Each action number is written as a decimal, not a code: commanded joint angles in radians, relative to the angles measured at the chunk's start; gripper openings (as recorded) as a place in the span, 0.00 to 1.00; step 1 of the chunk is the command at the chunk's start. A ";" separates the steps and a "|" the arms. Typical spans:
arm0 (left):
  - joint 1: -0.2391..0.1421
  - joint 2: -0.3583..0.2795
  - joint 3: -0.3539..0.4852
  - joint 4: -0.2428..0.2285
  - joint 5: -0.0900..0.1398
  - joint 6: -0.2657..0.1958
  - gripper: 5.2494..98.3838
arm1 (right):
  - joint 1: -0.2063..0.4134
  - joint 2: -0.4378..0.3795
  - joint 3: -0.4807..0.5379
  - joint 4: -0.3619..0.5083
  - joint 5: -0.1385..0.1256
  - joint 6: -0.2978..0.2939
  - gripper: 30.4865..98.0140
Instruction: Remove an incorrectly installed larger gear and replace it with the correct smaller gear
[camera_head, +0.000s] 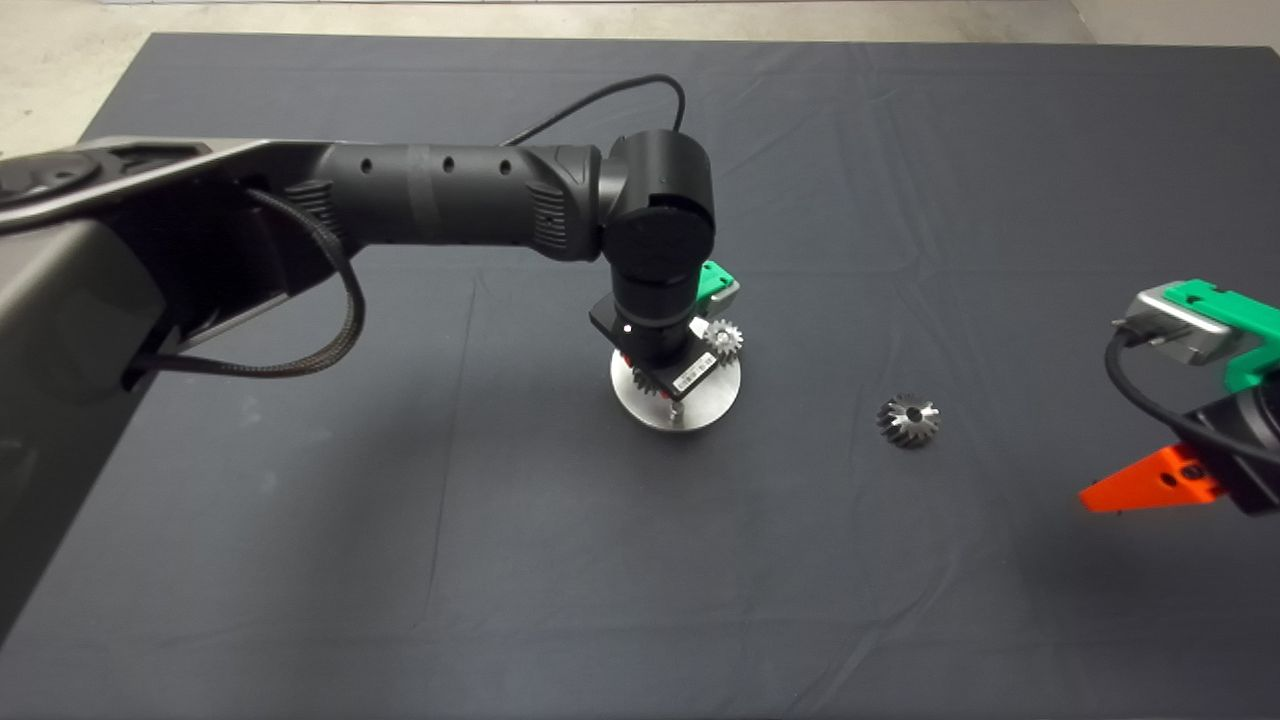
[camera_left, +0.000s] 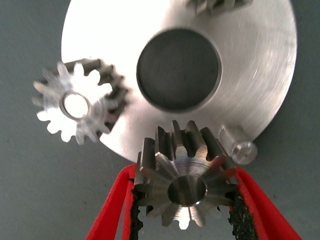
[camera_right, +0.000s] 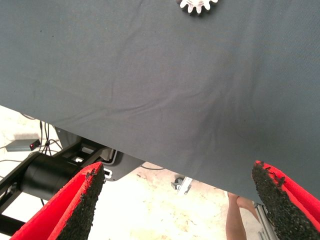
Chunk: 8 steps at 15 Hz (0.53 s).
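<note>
My left gripper (camera_left: 186, 175) is shut on the smaller gear (camera_left: 182, 187), a silver spur gear, and holds it over the rim of a round steel disc (camera_left: 260, 65), right beside a bare pin (camera_left: 240, 148). In the head view the left wrist (camera_head: 655, 345) covers most of the disc (camera_head: 700, 405). The larger gear (camera_head: 908, 420), silver with slanted teeth, lies alone on the mat to the right of the disc. My right gripper (camera_head: 1150, 482) waits open and empty at the right edge, and its fingers (camera_right: 85, 200) are wide apart.
A second small silver gear (camera_left: 77, 107) sits on the disc's rim, and it also shows in the head view (camera_head: 722, 340). A third gear (camera_left: 217, 5) peeks in at the disc's far side. The disc has a dark centre hole (camera_left: 178, 68). A person's leg (camera_right: 235, 220) stands beyond the mat.
</note>
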 joint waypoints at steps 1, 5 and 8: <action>-0.031 0.005 0.021 -0.050 0.070 0.010 0.32 | 0.022 0.004 0.001 0.034 0.001 0.005 0.70; -0.031 0.005 0.060 -0.050 0.046 -0.011 0.32 | 0.022 -0.004 0.004 0.036 0.001 0.005 0.70; -0.031 0.007 0.060 -0.051 0.035 -0.011 0.32 | 0.022 -0.004 0.003 0.037 0.001 0.005 0.70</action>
